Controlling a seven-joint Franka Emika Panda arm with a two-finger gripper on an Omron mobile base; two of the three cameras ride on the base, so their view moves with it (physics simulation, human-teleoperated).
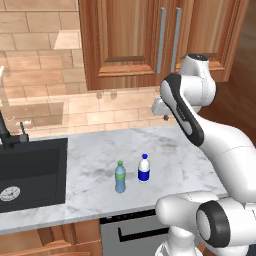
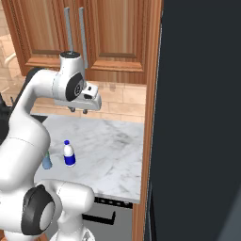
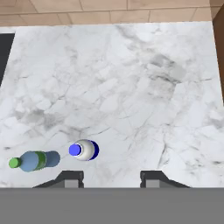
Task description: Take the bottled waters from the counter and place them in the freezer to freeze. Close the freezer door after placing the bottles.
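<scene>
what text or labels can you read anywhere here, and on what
None can be read.
Clear plastic bottle with the dark blue label: the label shows as a plain blue band, no letters to make out.
Pale blue plastic bottle with the green cap: its greenish band carries no legible print.
White-grey veined marble counter, brown wooden cabinets and dark slate-grey freezer door: no words, numbers or signs.

**Marble counter with two bottles**

The counter (image 1: pixel 170 150) is a white-grey veined marble slab with a black inset sink (image 1: pixel 30 170) at its left end. Two bottles stand upright on it, to the right of the sink and near the front edge. The pale blue bottle (image 1: pixel 120 177) with a green cap is the closer to the sink. The clear bottle (image 1: pixel 144 168) with a dark blue label stands just beside it, farther from the sink, not touching.
</scene>
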